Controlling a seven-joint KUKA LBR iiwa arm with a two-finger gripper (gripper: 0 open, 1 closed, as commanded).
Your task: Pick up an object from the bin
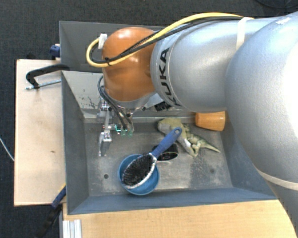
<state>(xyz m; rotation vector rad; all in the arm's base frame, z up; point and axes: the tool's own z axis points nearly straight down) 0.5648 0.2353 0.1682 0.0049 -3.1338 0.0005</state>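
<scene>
gripper (114, 133) open, empty, above bare bin (87, 170) floor, left side | nearest: blue hairbrush (152, 157) lying across blue bowl (139, 190) | probably light, stiff, slick | take it by handle

Standing by the bin (72, 148), I count five loose things, one of each kind. One blue bowl (150, 183) sits toward the near wall, just right of the end effector (115, 133). One hairbrush (166, 143) with a blue handle lies with its bristled head in that bowl. One small dark thing (171, 156) (too shadowed to name) lies beneath the brush handle. One pale toy dinosaur (191, 139) lies further right of the end effector. One orange cup-like thing (211, 120) sits beyond it, farthest off.
</scene>
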